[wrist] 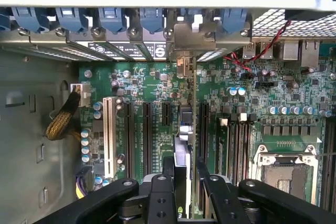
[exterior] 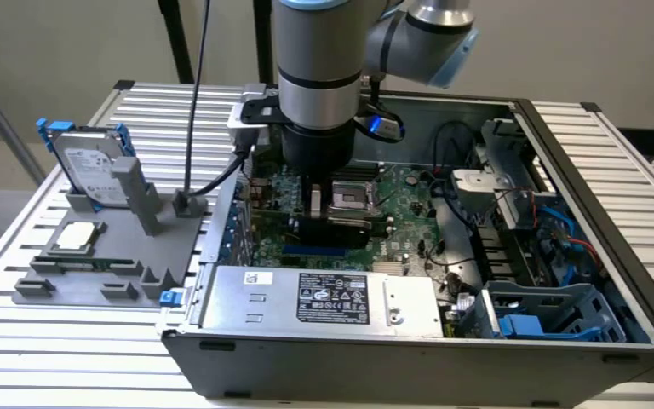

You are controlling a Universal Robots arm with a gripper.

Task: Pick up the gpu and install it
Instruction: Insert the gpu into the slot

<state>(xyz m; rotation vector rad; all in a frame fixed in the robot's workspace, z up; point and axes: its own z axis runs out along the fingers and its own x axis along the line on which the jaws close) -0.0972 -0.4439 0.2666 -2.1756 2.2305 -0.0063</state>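
Black end effector [wrist: 185, 165] fingers [wrist: 160, 192] clamp the gpu [wrist: 186, 129] edge-on, upright over the motherboard [wrist: 247, 93] slots, its bracket toward the case [wrist: 31, 119] rear wall. Slots flank it closely on both sides. In the exterior view, the hard drive [exterior: 88, 166] stands outside on the worktop [exterior: 65, 341], well apart, toward nine o'clock of the arm [exterior: 318, 60].

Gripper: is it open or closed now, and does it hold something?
Gripper: closed, holding the gpu on edge.
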